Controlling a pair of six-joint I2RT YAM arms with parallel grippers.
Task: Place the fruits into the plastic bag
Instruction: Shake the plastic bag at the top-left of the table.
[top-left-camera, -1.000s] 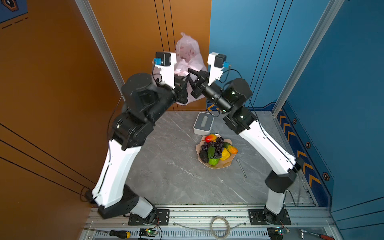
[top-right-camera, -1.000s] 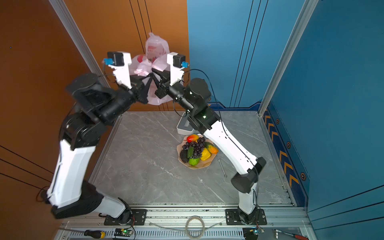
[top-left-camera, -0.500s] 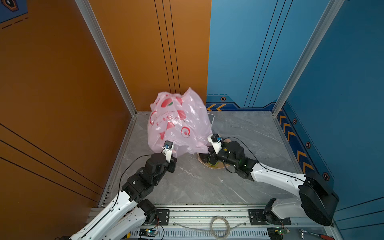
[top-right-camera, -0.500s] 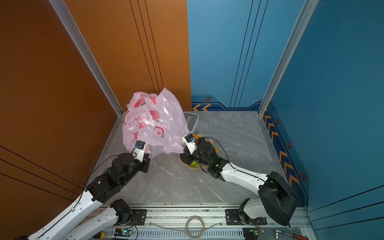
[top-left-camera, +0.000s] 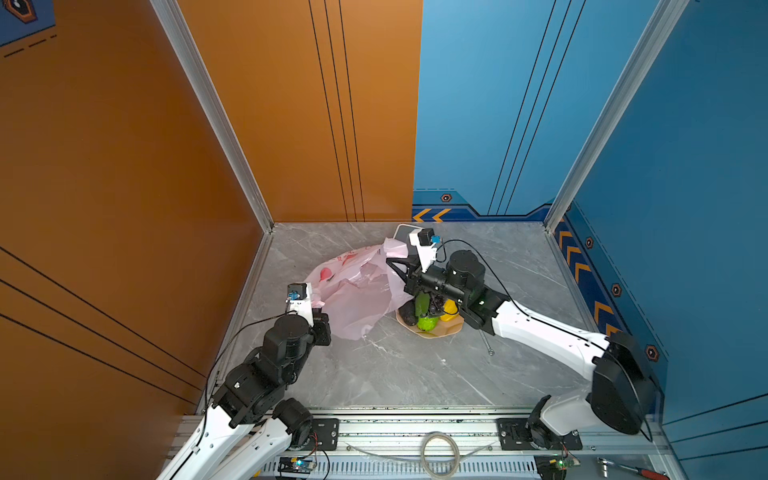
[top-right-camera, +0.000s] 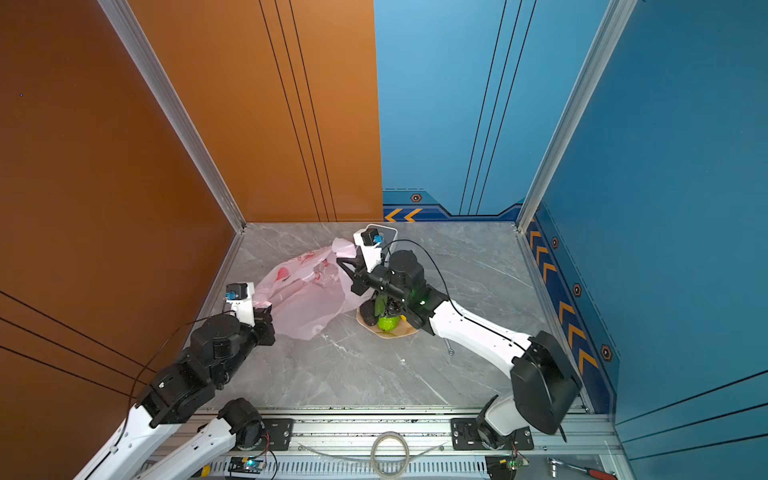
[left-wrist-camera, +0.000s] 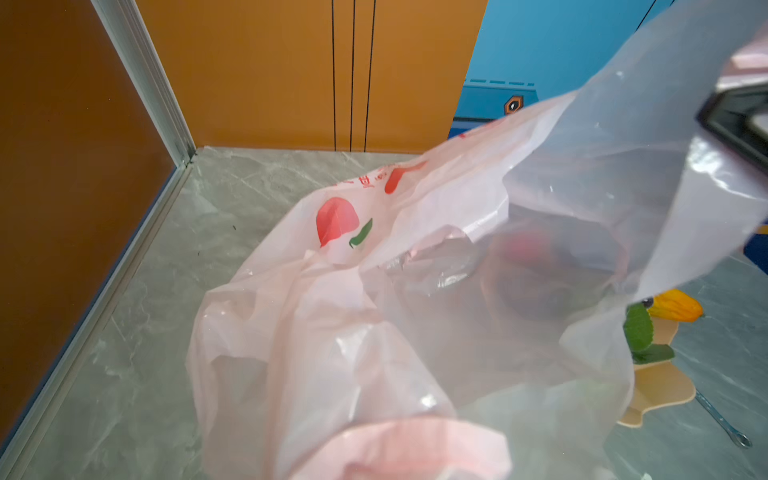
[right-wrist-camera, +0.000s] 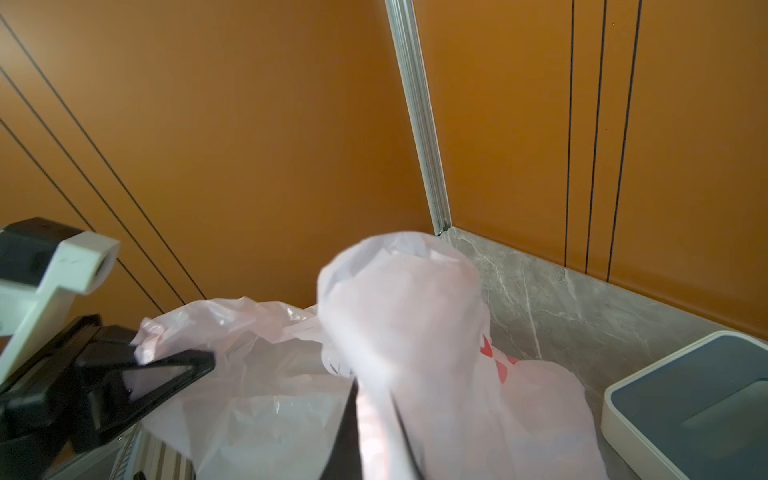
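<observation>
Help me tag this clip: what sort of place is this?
Probably a robot test cell, not a home: orange panel walls and blue panel walls box in a marble-look tabletop, and the left arm and right arm are mounted on an aluminium rail.

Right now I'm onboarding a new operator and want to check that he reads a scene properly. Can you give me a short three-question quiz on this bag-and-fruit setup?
1. True or false: all the fruits already lie inside the plastic bag.
2. Who grips the plastic bag? A: the left claw alone. B: the right claw alone. C: both.
3. Fill in: the fruits in view rest on a peach-coloured ____.

Key
1. False; several sit in the open beside the bag.
2. C; each claw is shut on part of the bag.
3. plate.
</observation>
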